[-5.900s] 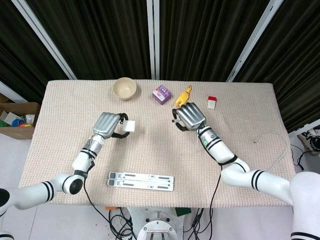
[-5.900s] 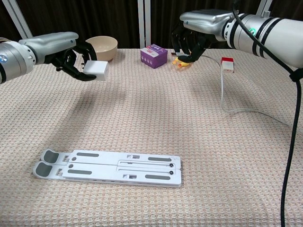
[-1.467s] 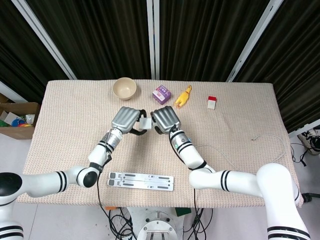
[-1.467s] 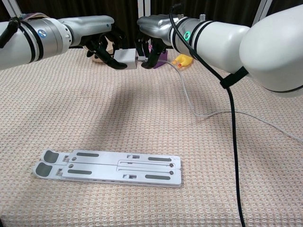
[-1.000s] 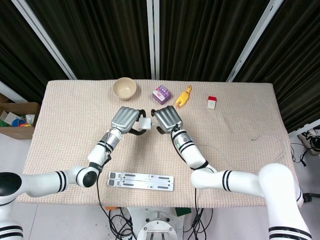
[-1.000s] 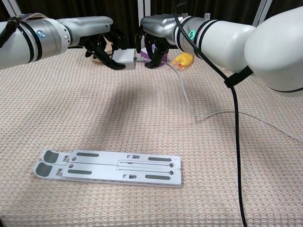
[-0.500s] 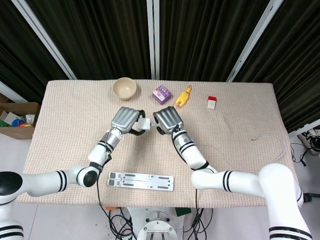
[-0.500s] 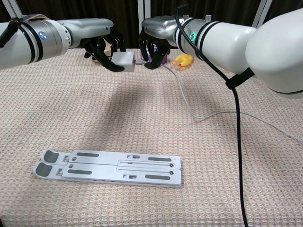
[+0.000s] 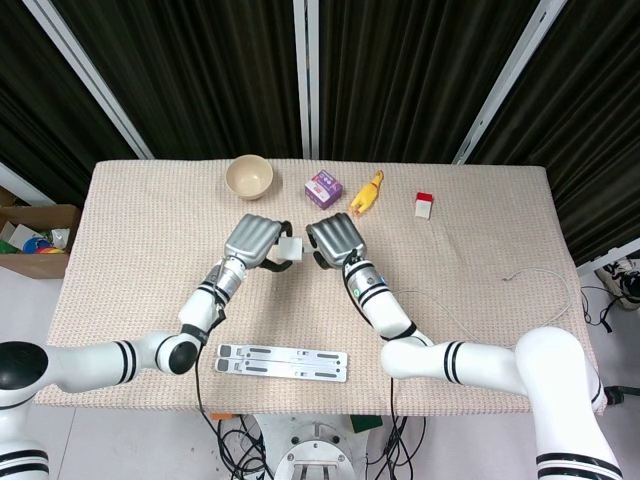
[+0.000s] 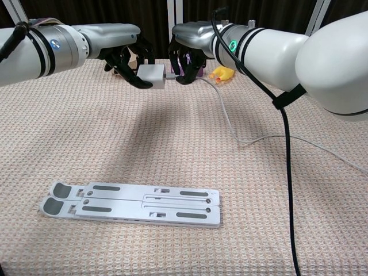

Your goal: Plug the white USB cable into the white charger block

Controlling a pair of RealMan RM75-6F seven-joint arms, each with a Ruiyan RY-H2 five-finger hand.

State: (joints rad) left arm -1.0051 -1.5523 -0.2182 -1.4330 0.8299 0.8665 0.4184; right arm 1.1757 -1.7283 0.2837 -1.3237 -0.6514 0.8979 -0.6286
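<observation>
My left hand (image 9: 250, 240) (image 10: 123, 43) holds the white charger block (image 10: 152, 75) (image 9: 290, 246) above the table's middle. My right hand (image 9: 334, 238) (image 10: 190, 37) faces it from the right and pinches the plug end of the white USB cable (image 10: 227, 118). The plug's metal tip (image 10: 170, 75) touches the block's right face; how deep it sits I cannot tell. The cable trails from the right hand down onto the cloth and off to the right (image 9: 445, 315).
A grey folding stand (image 10: 132, 204) (image 9: 282, 362) lies near the front edge. At the back are a beige bowl (image 9: 249, 177), a purple box (image 9: 323, 188), a yellow toy chicken (image 9: 366, 192) and a small red-and-white block (image 9: 425, 204).
Over the last seconds both hands came together from apart. In the last half second the block and plug closed the small gap between them.
</observation>
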